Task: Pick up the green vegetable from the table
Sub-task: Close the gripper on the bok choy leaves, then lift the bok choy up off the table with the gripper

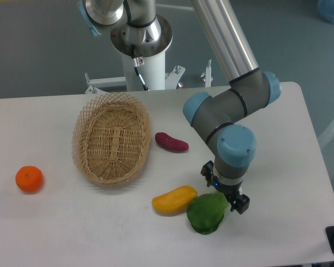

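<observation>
The green vegetable (205,213), a dark green leafy toy, lies on the white table (278,167) near the front edge. Its right end is hidden under my gripper (225,193). The gripper points straight down over that end. Its two black fingers (240,204) show apart on either side of the wrist, so it looks open, with the vegetable's end between or just below them. The vegetable still rests on the table, touching the yellow oblong piece (174,199) to its left.
A purple sweet-potato piece (171,142) lies behind the yellow piece. A wicker basket (111,138) stands left of centre, flat on the table, opening up. An orange (29,179) sits at the far left. The arm's base (142,39) stands at the table's back.
</observation>
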`<state>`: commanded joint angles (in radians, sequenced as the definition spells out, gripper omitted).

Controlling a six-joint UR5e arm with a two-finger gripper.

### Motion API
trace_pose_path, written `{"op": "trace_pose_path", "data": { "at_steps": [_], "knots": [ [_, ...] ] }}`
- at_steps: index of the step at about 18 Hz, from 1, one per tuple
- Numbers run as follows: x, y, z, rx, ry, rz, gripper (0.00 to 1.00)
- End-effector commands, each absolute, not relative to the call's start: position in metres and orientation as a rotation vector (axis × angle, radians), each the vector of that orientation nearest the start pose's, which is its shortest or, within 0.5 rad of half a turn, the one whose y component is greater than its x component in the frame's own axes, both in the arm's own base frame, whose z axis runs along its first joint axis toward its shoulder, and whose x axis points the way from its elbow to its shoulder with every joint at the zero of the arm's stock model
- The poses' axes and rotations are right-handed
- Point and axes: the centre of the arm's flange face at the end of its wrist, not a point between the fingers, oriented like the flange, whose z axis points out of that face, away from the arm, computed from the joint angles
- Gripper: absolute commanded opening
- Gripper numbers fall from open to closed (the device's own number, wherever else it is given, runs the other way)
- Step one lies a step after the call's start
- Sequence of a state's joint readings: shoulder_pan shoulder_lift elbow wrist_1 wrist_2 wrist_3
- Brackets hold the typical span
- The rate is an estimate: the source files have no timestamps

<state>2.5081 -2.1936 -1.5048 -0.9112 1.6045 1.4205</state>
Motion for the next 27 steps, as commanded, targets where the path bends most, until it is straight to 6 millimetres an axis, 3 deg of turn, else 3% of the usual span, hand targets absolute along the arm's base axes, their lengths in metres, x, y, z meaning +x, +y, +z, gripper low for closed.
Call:
{"op": "trace_pose_path", "data": {
  "at_steps": [7, 11, 14, 17, 19, 27],
  "knots": [
    [-0.476, 0.511, 0.192, -3.023, 0.719, 0.231, 0.98],
    [-0.476, 0.511, 0.186, -3.021, 0.708, 0.242, 0.80],
    [-0.477, 0.510, 0.185, -3.042, 0.703, 0.255, 0.59],
    [-0.477, 0.510, 0.188, -3.043, 0.684, 0.262, 0.22],
    [-0.479, 0.511, 0.199, -3.045, 0.661, 0.282, 0.09],
    [-0.485, 0.506, 0.232, -3.020, 0.628, 0.340, 0.11]
  ]
}}
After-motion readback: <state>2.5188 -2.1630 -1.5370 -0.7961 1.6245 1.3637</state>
